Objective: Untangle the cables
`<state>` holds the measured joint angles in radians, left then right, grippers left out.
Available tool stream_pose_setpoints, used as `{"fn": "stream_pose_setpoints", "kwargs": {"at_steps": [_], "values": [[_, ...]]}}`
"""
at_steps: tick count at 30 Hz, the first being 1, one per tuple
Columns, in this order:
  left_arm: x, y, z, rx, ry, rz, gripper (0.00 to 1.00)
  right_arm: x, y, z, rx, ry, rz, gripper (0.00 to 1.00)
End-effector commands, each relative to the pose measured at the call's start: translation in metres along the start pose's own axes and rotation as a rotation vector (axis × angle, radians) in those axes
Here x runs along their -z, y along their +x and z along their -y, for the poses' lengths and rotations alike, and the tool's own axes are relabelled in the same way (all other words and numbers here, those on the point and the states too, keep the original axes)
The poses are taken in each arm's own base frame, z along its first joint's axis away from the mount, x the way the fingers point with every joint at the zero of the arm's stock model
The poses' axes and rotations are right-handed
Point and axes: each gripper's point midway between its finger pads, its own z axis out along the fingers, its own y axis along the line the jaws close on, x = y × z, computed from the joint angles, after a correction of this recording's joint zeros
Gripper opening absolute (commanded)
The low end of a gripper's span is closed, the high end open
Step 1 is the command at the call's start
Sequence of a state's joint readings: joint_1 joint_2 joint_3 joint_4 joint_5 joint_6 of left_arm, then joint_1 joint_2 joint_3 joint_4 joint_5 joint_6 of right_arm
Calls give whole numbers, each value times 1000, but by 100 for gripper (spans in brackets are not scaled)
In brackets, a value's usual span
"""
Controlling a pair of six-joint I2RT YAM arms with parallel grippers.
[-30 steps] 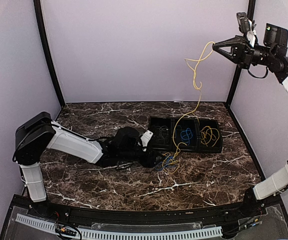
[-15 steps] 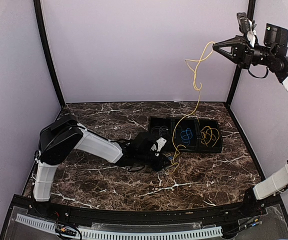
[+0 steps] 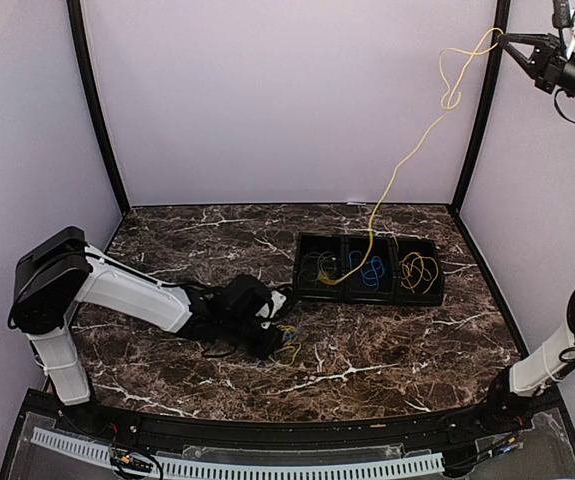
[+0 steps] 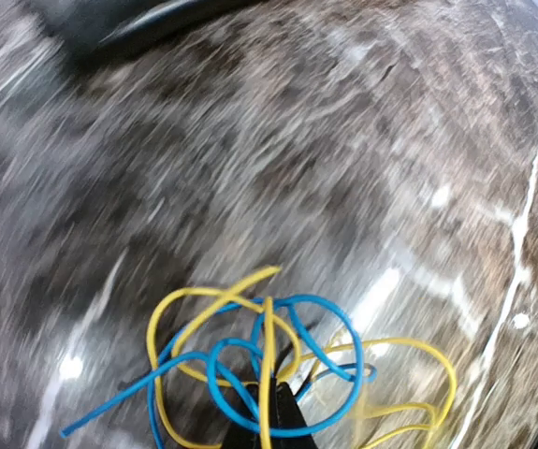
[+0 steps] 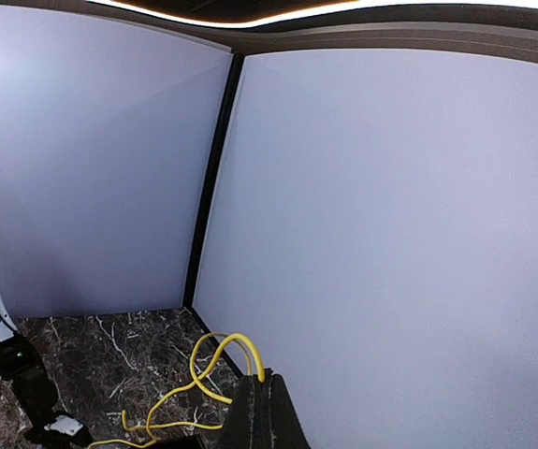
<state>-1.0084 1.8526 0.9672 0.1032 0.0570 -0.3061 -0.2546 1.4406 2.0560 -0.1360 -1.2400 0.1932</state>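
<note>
- Left gripper (image 4: 270, 416) has snapped shut on the blue-yellow tangle (image 4: 267, 365) and dragged it left, clear of the tray (image 3: 437, 272).
- Right gripper (image 3: 510, 44), clamped on the yellow cable (image 3: 397, 175), has risen; the strand still has loops and bends.
- Judgement: the opposing pull should slip the yellow cable out of the knot.

Legible text, top view: none that I can read;
Legible text, my left wrist view: none; the picture is motion-blurred;
Legible text, my right wrist view: none;
Cables (image 4: 267, 355): no print that I can make out on the sheaths;
Tray (image 3: 419, 299): no label or number that I can read
</note>
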Motion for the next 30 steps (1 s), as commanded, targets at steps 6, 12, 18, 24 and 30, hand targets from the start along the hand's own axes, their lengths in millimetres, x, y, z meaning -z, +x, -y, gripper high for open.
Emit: {"fn": "stream_pose_setpoints", "kwargs": {"at_steps": [6, 12, 18, 24, 30], "values": [[37, 67, -49, 120, -209, -71, 0, 5, 10, 20, -46, 33, 42, 0], [37, 40, -43, 102, -207, -20, 2, 7, 38, 27, -60, 75, -2, 0], [48, 4, -28, 83, -159, 52, 17, 10, 69, 32, -81, 116, -53, 0], [71, -16, -24, 95, -152, 131, 37, 11, 100, 33, -132, 126, -80, 0], [91, -23, -28, 103, -179, 173, 46, 9, 126, 36, -179, 130, -95, 0]]}}
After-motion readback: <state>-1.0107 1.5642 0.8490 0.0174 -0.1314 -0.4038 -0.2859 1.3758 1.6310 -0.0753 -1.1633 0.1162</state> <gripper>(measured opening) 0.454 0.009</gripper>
